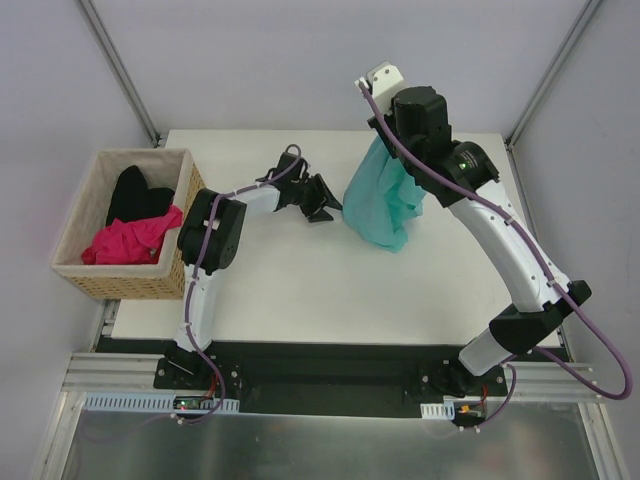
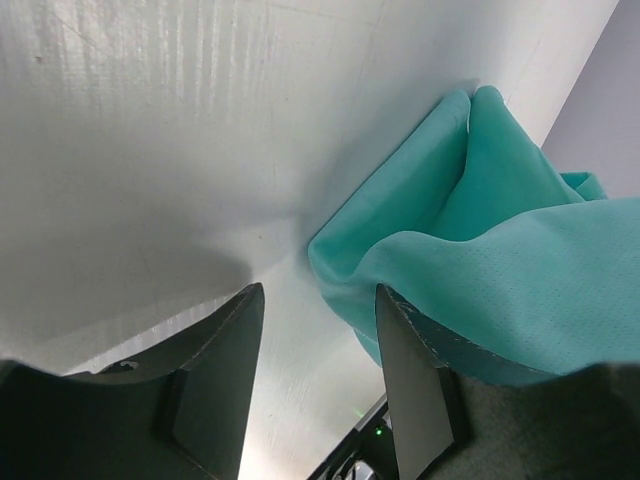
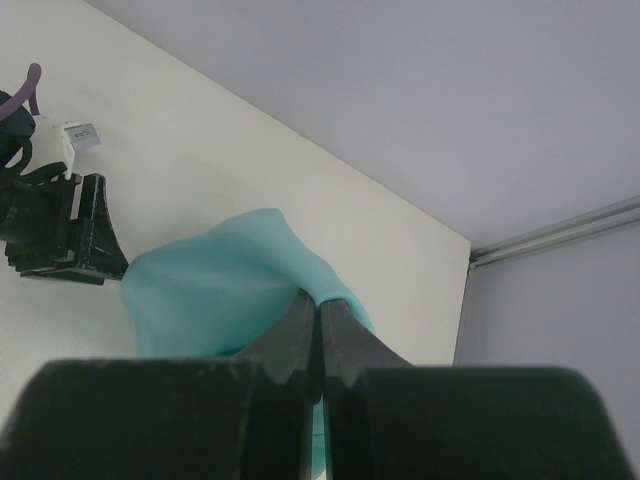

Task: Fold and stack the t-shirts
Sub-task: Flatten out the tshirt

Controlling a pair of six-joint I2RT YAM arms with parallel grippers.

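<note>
- Where its two fingers press together, the right gripper (image 3: 320, 305) is clamped on a top fold of the teal mesh-knit t-shirt (image 1: 380, 205), which it holds up well to the right of the woven wicker basket (image 1: 120, 285).
- The left gripper (image 2: 318, 300) stands between the basket and the teal shirt, jaws part open and holding nothing, one finger just beside the cloth.
- Count: three t-shirts, two grippers, one basket.
- The teal shirt hangs bunched in a tapering drape, unfolded, its lower folds reaching the white table (image 1: 300, 290).
- The magenta pink t-shirt (image 1: 130, 240) and the black t-shirt (image 1: 135, 195) lie crumpled inside the basket, pink nearer the arms, black farther.
- The basket sits at the table's left edge. To its right, nearer than the hanging shirt, the tabletop lies bare.
</note>
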